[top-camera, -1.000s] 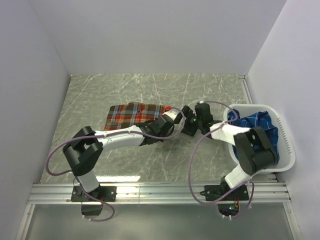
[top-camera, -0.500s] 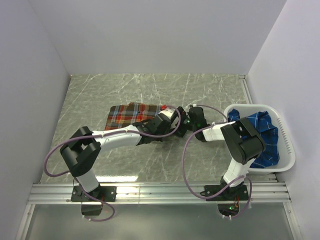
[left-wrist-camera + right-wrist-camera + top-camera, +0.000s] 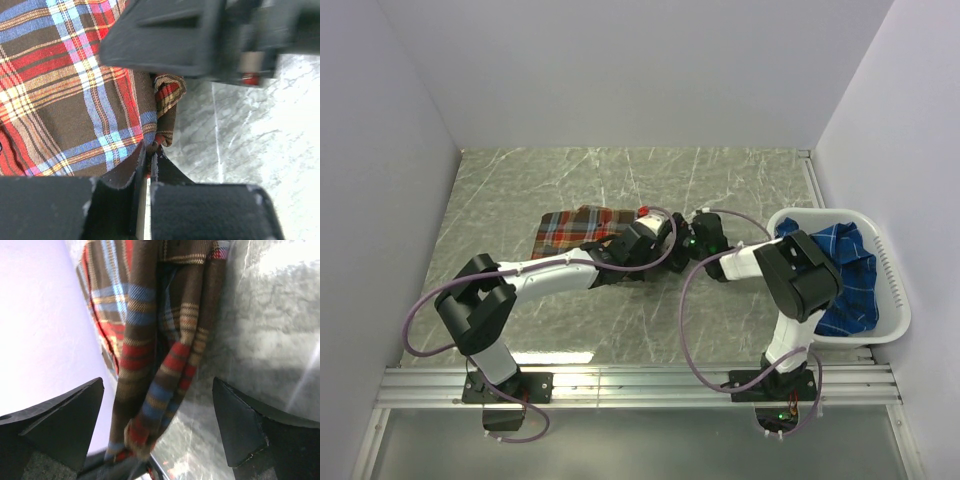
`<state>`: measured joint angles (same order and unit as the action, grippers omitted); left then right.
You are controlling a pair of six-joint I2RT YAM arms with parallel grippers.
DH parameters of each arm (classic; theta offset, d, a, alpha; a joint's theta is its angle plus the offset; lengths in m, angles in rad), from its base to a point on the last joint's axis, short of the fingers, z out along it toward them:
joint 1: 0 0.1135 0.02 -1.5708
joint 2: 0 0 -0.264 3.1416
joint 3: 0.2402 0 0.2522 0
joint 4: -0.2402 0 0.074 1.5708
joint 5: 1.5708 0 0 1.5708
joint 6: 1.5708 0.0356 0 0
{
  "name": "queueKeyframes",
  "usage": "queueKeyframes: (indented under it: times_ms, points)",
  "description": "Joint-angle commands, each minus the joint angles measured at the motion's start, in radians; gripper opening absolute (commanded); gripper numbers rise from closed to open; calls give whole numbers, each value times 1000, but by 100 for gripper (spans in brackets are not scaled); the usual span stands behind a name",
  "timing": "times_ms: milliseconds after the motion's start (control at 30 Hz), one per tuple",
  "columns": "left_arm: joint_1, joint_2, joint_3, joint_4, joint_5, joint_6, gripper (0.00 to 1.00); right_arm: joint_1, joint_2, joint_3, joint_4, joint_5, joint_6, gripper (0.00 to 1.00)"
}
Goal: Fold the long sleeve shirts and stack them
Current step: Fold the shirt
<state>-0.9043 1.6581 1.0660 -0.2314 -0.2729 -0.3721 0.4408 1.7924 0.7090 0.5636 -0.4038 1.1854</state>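
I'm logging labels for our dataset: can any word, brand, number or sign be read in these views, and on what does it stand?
No readable text in any view.
The red plaid shirt shows only its checks; no tag or label is in sight.
The blue shirt shows only its white lines.
The white basket shows no print.

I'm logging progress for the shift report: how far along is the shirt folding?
Done: the red plaid shirt lies partly folded on the table. In hand: the left gripper is shut on its edge; the right gripper is open at the bunched fold alongside. Left: finish that fold, then fold the blue shirt, lying in the white basket, and stack both.
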Motion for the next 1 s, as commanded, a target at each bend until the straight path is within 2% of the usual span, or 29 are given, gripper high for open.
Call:
queueKeyframes:
  times_ms: [0, 300, 400, 500, 600, 633, 700, 733, 767, 800, 833, 867, 933, 967]
  points:
    - [1, -38, 17, 43, 49, -25, 4, 33, 47, 69, -1, 29, 5, 95]
    - [1, -67, -34, 46, 72, -53, 6, 55, 186, 213, -42, 22, -18, 85]
    - [1, -77, -46, 66, 98, -62, 6, 65, 208, 233, -45, 16, -23, 79]
    - [-1, -70, -44, 70, 113, -64, 7, 72, 231, 248, -53, 13, -35, 70]
    - [-2, -81, -52, 78, 115, -59, 8, 73, 248, 264, -65, 3, -61, 56]
    - [-2, -87, -55, 79, 116, -60, 8, 75, 251, 273, -71, 2, -70, 47]
    - [-1, -103, -54, 75, 123, -70, 12, 72, 249, 285, -93, 3, -107, 37]
    - [-1, -107, -46, 54, 114, -74, 15, 72, 252, 308, -109, 2, -125, 26]
    - [2, -116, -25, 37, 110, -82, 21, 72, 252, 325, -154, 0, -169, 21]
    - [4, -123, -11, 21, 104, -83, 24, 70, 251, 342, -177, -1, -197, 17]
    - [10, -129, 3, -14, 100, -87, 27, 69, 252, 359, -203, -3, -225, 8]
    - [27, -148, 29, -28, 92, -91, 41, 65, 254, 397, -253, -10, -284, 3]
    - [56, -176, 60, -69, 96, -93, 52, 58, 254, 450, -312, -13, -345, 0]
    - [102, -211, 66, -80, 109, -93, 62, 50, 251, 463, -355, -12, -403, 0]
